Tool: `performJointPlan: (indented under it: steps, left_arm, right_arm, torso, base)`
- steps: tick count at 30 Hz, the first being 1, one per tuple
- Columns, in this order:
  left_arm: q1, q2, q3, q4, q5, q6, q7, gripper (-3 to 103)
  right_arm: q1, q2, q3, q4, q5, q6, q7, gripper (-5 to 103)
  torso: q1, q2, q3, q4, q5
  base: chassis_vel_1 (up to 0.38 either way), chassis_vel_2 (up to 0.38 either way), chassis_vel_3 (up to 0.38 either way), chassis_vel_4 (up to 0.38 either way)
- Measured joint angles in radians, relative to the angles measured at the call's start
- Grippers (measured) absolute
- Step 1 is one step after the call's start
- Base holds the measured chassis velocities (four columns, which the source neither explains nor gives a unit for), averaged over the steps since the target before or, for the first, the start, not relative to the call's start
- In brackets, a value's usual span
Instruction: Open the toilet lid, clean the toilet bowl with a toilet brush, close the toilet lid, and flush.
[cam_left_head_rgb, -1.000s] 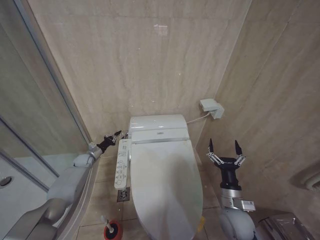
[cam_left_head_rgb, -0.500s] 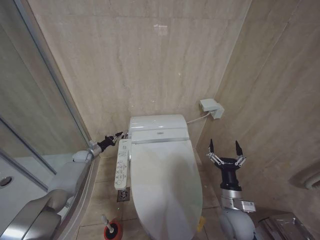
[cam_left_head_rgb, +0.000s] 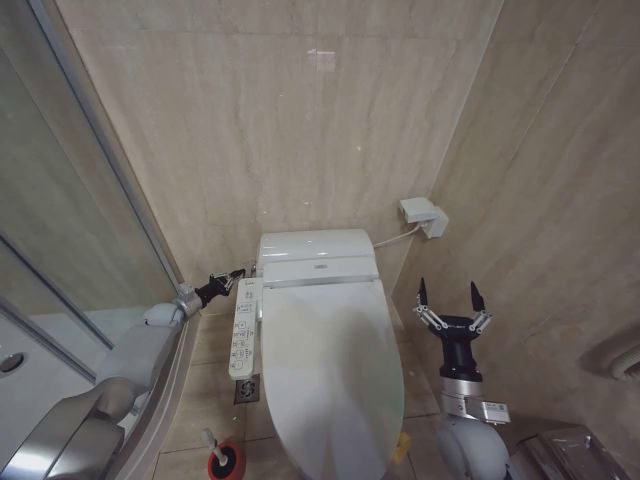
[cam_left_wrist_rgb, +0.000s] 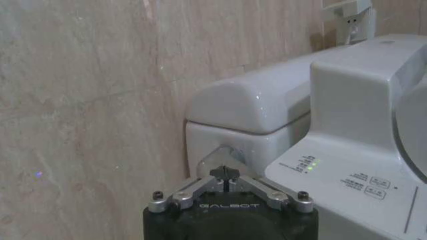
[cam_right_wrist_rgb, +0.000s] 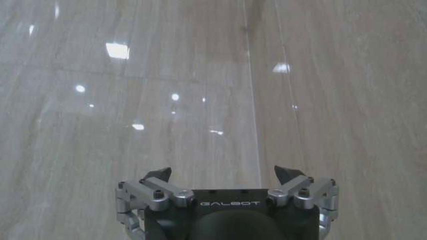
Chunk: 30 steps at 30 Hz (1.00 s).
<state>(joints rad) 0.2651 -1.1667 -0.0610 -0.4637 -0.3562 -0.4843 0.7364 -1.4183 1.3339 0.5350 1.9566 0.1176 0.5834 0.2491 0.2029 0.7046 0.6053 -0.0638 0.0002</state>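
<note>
The toilet lid (cam_left_head_rgb: 335, 370) is a glossy white oval lying closed, so the toilet bowl is hidden beneath it. A yellow strap (cam_left_head_rgb: 400, 447) shows at the lid's front right edge. My left gripper (cam_left_head_rgb: 233, 277) is shut with nothing in it, its tips close to the left side of the white tank (cam_left_head_rgb: 316, 246). In the left wrist view the left gripper (cam_left_wrist_rgb: 225, 173) sits just short of a rounded grey knob (cam_left_wrist_rgb: 223, 154) on the tank's side. My right gripper (cam_left_head_rgb: 451, 292) stands open and upright, to the right of the lid. The toilet brush (cam_left_head_rgb: 222, 455) stands in its red holder on the floor, front left.
A long white button panel (cam_left_head_rgb: 243, 327) runs along the toilet's left side, just below my left gripper. A glass shower partition (cam_left_head_rgb: 90, 200) closes off the left. Tiled walls stand close behind and to the right, with a white socket box (cam_left_head_rgb: 422, 216) on the wall.
My left gripper has edged a little lower and closer to the tank's side. The right arm and the lid have not moved.
</note>
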Motion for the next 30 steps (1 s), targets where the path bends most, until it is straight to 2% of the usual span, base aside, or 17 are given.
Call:
performJointPlan:
  steps: [19, 30]
  left_arm:
    - [0.020, -0.005, 0.010, -0.013, 0.006, 0.000, -0.004, 0]
    - [0.023, -0.004, 0.004, -0.009, 0.009, 0.002, -0.004, 0]
  right_arm:
    - [0.000, -0.001, 0.003, -0.001, 0.002, -0.001, 0.001, 100]
    - [0.003, 0.006, -0.001, -0.005, 0.001, -0.001, 0.001, 100]
  torso:
    - [0.000, 0.000, 0.000, -0.0006, -0.0003]
    - [0.000, 0.000, 0.000, -0.0001, -0.0003]
  base:
    - [0.000, 0.000, 0.000, 0.000]
    - [0.000, 0.000, 0.000, 0.000]
